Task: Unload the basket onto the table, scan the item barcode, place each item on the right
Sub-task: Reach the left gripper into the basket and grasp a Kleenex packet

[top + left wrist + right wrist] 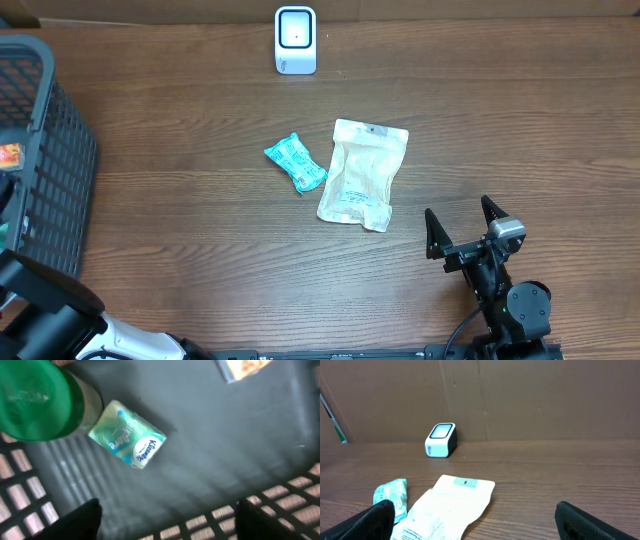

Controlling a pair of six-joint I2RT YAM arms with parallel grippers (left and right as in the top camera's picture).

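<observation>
Black right end effector (456,206) gapes wide, empty

You have one white scanner (295,40), one teal packet (296,162) and one pale pouch (363,174) on one worktop (200,260). One dark basket (55,150) holds one green-capped container (35,400), one tissue pack (127,441) and one orange-printed packet (245,367).
</observation>
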